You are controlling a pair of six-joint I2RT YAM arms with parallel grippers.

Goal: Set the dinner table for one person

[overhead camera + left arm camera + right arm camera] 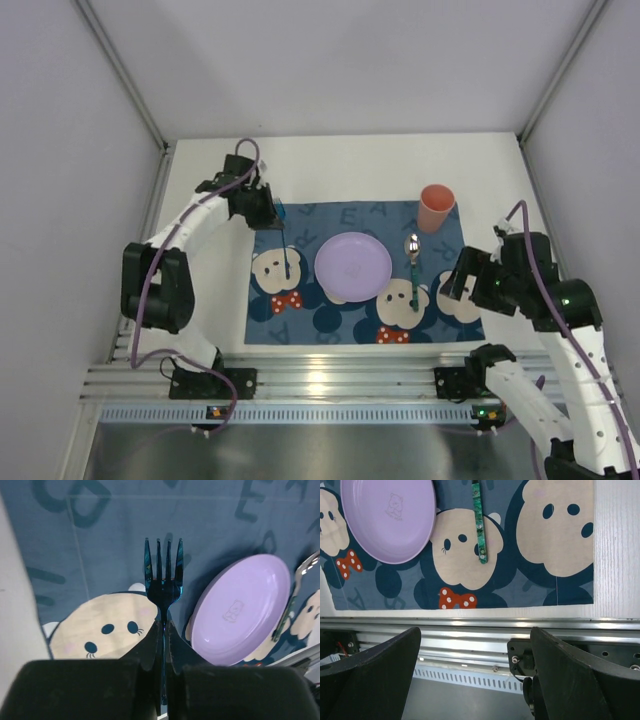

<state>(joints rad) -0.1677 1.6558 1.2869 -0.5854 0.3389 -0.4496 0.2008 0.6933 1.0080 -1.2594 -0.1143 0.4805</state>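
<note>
Left jaws — pinching fork [163, 580] | long axis far-to-near; tines away from rail [330, 376]

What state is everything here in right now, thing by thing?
left gripper: shut on the fork.
right gripper: open, empty.
fork: held left of the plate.
plate: empty, flat on the placemat.
spoon: lying right of the plate.
cup: upright at the placemat's far right corner.
</note>
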